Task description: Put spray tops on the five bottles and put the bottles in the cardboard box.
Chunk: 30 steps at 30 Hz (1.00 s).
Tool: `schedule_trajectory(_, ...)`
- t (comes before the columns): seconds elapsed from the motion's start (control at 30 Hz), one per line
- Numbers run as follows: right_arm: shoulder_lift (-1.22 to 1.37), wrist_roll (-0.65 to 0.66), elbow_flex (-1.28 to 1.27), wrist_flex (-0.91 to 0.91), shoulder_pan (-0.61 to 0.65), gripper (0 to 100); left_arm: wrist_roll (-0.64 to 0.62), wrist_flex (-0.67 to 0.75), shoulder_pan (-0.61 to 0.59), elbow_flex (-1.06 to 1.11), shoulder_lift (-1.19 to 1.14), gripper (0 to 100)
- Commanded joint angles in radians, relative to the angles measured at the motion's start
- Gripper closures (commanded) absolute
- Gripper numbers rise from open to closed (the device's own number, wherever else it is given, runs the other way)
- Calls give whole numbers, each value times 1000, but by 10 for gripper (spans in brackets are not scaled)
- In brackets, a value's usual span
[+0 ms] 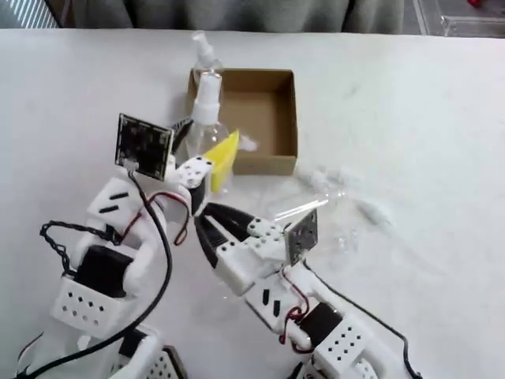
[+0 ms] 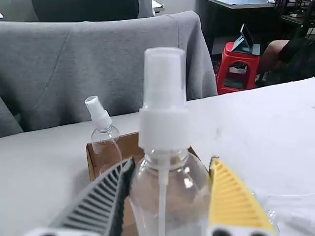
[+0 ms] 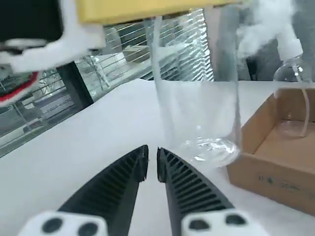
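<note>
1 topped bottle (image 2: 104,137) stands in the cardboard box (image 1: 282,118). My left claw (image 2: 171,167) grips a 2nd bottle (image 2: 165,189), topped, beside the box. My right claw (image 3: 152,158) is slightly open, empty. Loose bottles (image 1: 323,189) on the surface (image 1: 410,103) are left.

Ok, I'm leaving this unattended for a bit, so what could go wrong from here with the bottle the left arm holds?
1. The held bottle in the left gripper hangs close to the cardboard box wall; lowered there, its base might catch the rim and tip.
2. It could knock the standing bottle in the box corner.
3. The right gripper sits close by; the arms might collide.
</note>
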State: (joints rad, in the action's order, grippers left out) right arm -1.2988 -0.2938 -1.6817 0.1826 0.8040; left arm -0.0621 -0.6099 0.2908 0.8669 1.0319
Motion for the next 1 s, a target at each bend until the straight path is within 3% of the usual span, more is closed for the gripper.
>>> schedule_trajectory(0.0,-10,11,-14,24,-38,983,-28,-12,10,-74,-1,921)
schedule_trajectory(0.97,-5,38,-14,21,-85,983,-28,-28,4,-72,-1,921)
